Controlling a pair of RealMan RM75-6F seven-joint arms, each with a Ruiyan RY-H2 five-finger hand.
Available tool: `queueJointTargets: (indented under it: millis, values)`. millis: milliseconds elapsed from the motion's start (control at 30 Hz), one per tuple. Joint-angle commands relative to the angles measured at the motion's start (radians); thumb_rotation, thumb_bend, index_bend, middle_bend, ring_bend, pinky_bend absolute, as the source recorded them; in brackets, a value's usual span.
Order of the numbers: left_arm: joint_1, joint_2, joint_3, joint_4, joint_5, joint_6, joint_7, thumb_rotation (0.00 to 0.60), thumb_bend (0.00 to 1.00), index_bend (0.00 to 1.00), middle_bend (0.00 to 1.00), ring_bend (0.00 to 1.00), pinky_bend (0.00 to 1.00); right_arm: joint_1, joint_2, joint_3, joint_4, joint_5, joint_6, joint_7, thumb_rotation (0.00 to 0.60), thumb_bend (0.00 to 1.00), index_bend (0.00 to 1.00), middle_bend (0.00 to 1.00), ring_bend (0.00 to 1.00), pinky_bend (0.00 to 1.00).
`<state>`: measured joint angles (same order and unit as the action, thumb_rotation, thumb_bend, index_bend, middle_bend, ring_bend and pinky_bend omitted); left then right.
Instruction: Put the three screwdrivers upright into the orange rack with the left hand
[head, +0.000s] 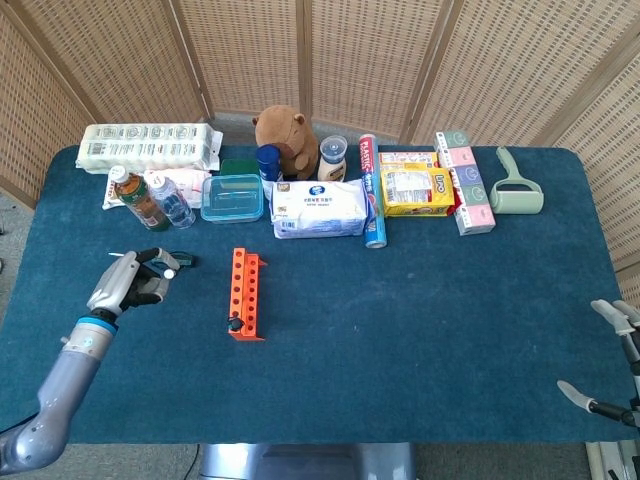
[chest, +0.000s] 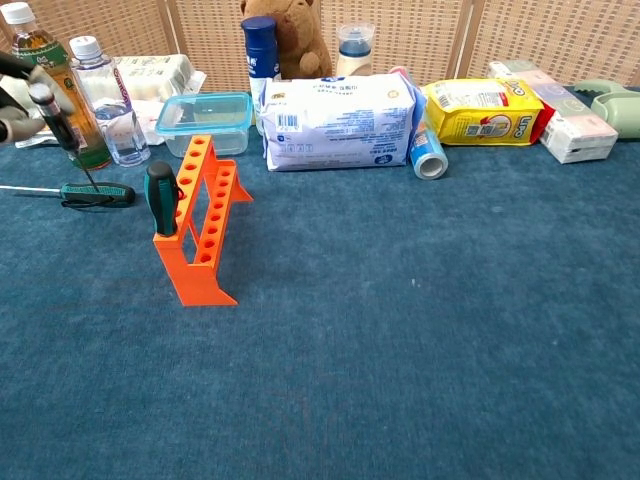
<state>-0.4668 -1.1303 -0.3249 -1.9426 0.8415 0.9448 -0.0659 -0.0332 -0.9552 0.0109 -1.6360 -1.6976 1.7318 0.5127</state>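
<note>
While its fingers clamp a dark-handled screwdriver (chest: 55, 118), the left hand (head: 128, 283) hovers above the blue table (head: 420, 300), left of the orange rack (head: 244, 293). The tool hangs nearly upright, tip downward, over a green-handled screwdriver (chest: 85, 192) lying flat on the cloth. A third screwdriver (chest: 160, 197) stands upright in the rack's near end. Behind stand two bottles (chest: 95, 95) and a clear lidded box (chest: 206, 118). The right hand (head: 612, 365) sits at the table's far right edge, fingers apart, holding nothing.
</note>
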Motion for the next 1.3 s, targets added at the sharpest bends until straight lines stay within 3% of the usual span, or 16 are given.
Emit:
queueJointTargets:
  millis: [33,267,633,1300]
  values:
    - [0.045,0.081,-0.018,-0.055,0.083,-0.067,-0.136,0.6,0.53,0.5,0.98,0.98,0.95,0.0,-0.001,0.0,-0.001,-0.001,0.0,-0.002,0.6,0.04,0.07,0.16,0.09,0.02]
    - [0.091,0.171,-0.037,-0.093,0.227,-0.146,-0.363,0.6,0.53,0.5,0.98,0.98,0.95,0.002,-0.003,-0.003,-0.004,-0.005,-0.004,-0.014,0.6,0.04,0.07,0.16,0.09,0.02]
    - [0.106,0.192,-0.022,-0.132,0.441,-0.159,-0.582,0.6,0.53,0.5,0.98,0.98,0.95,0.002,-0.005,-0.002,-0.008,-0.004,-0.005,-0.023,0.6,0.04,0.07,0.16,0.09,0.02]
    - [0.037,0.174,0.038,-0.126,0.497,-0.181,-0.736,0.6,0.53,0.5,0.98,0.98,0.95,-0.002,0.002,0.001,-0.003,0.004,0.007,0.004,0.6,0.04,0.07,0.16,0.09,0.02]
